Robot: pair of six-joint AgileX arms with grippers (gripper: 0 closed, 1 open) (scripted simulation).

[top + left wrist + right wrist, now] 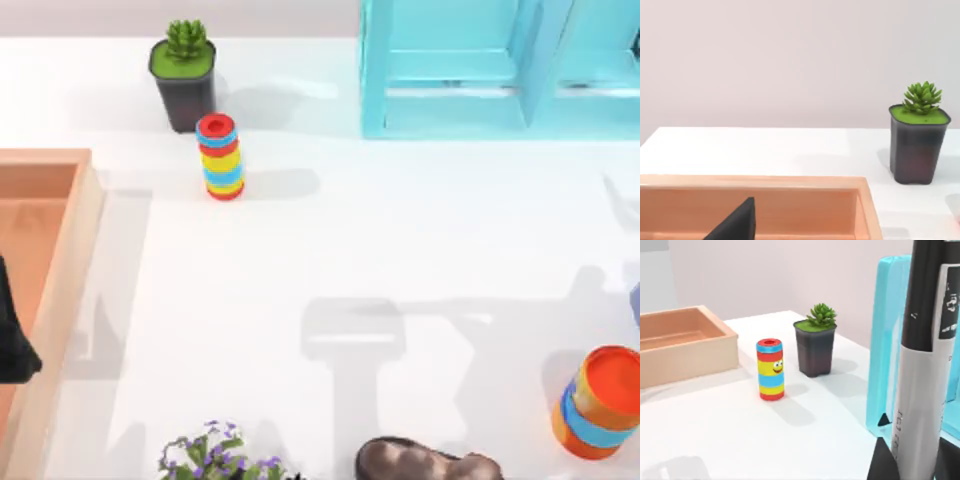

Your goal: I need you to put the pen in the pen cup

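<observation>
At the worktop's left edge sits a shallow rectangular tan wooden tray point(62, 270); the left tool point(735, 225) hangs parked over it, and I cannot tell its grip. Behind stand a spiky green succulent in a dark square pot point(183, 75) and a small smooth red, blue and yellow striped cylinder point(220, 156). A glossy turquoise rack point(470, 70) fills the far right. The wide round orange pen cup point(600, 402), banded yellow-orange and blue, stands near right. The right tool point(910, 460) is clenched on the slim black-and-grey pen point(920, 365), held upright.
</observation>
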